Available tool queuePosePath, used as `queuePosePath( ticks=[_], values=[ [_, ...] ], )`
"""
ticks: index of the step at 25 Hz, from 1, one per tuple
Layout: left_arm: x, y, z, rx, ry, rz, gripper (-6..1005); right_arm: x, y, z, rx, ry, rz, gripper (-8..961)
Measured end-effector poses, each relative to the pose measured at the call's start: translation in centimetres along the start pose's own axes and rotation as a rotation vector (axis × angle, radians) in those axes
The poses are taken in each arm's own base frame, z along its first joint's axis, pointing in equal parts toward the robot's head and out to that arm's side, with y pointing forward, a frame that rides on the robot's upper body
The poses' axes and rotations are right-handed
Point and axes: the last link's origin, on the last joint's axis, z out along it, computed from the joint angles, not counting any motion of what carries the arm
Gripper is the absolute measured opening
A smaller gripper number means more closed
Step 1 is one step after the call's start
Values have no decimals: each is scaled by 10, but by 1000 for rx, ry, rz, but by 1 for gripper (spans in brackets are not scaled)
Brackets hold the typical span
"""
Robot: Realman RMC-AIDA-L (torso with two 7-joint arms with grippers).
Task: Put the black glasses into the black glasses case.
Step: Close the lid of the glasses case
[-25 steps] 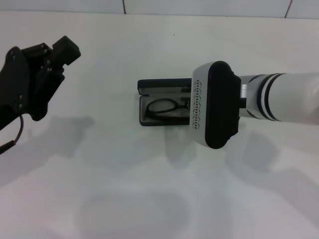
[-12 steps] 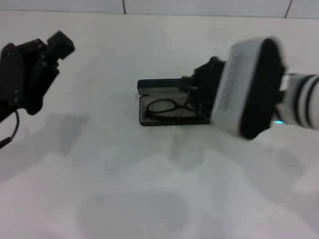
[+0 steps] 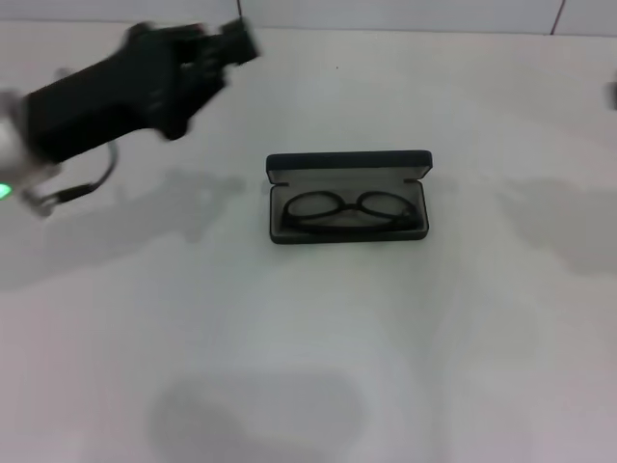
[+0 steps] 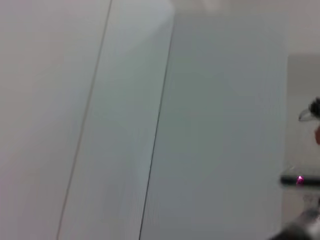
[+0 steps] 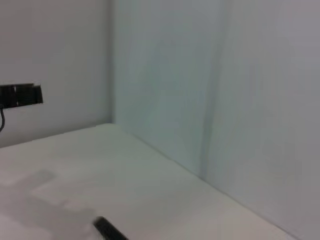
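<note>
Black frame: the black glasses (image 3: 344,209) lie inside the black glasses case (image 3: 348,197), lenses side by side on the pale grey lining, temple arms folded under them as far as I can tell.
Case: open, lid standing up along its far edge, near the middle of the white table (image 3: 318,347).
Step in hand: judged from how things lie, the placing itself is done; nothing touches the glasses or the case.
Left gripper (image 3: 224,43): raised over the table's far left, well apart from the case; whether its fingers are wide or narrow I cannot tell.
Right gripper: out of the head view, and its own wrist view shows wall and table, with a dark object at the left edge and another at the bottom.
Next move: probably the left gripper reaching to the case's lid.
</note>
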Motion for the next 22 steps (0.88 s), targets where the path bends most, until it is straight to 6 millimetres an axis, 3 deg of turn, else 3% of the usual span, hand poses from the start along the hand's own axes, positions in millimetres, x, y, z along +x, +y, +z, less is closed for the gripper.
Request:
queuePosePath(
  ticks=[1,4,11,22],
  values=[
    [-1,-8,14,-6,-50,-6,48,11,-9,-17,14,1,30,133],
    [-8,-24,43,1,-188,-22,93,38,-18,-41,26,5,90,135],
    [-38,-41,90,29,-489,31,173,81,-19,-56,-6,-130,223,140],
    [-61,-47,102,100,-644,59,192,114,-17,-51,-16,-258,305,148]
  ],
)
